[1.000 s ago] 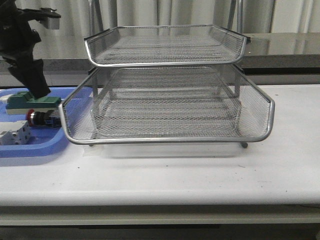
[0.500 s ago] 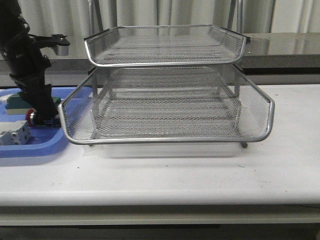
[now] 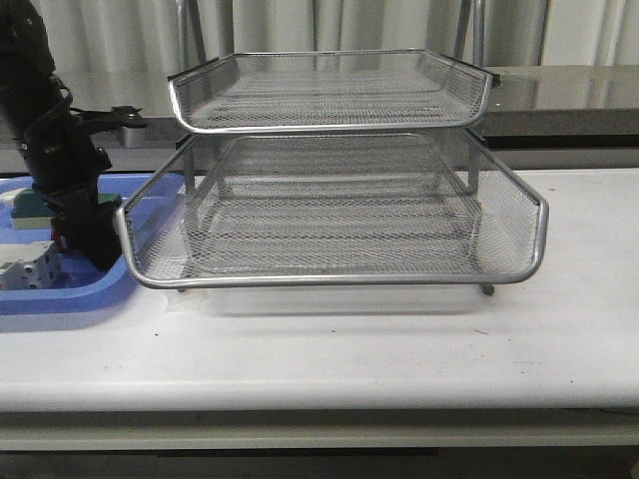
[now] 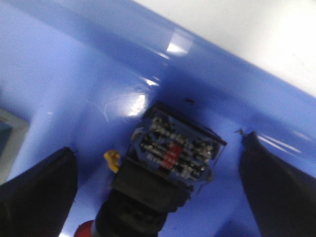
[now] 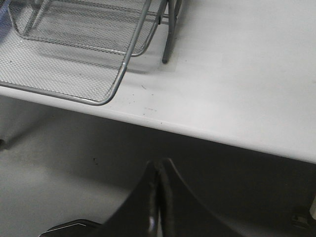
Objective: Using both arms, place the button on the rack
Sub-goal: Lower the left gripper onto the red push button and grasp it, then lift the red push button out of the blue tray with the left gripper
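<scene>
The left gripper (image 4: pixel 158 192) is spread wide, its two black fingers (image 4: pixel 37 190) standing on either side of the small push-button switch (image 4: pixel 165 165) without touching it. The button lies on its side in the flat blue plastic tray (image 4: pixel 74 74), at the table's far left, showing its blue rear block, black body and a sliver of red cap. It looks light, rigid and smooth-sided, so a grip across the squarish black body seems safer than on the rounded cap, which could slip. Just to the right stands the large silver wire-mesh rack (image 3: pixel 339 210). The right gripper (image 5: pixel 159 197) is pressed together, empty, hanging off the table's near edge.
</scene>
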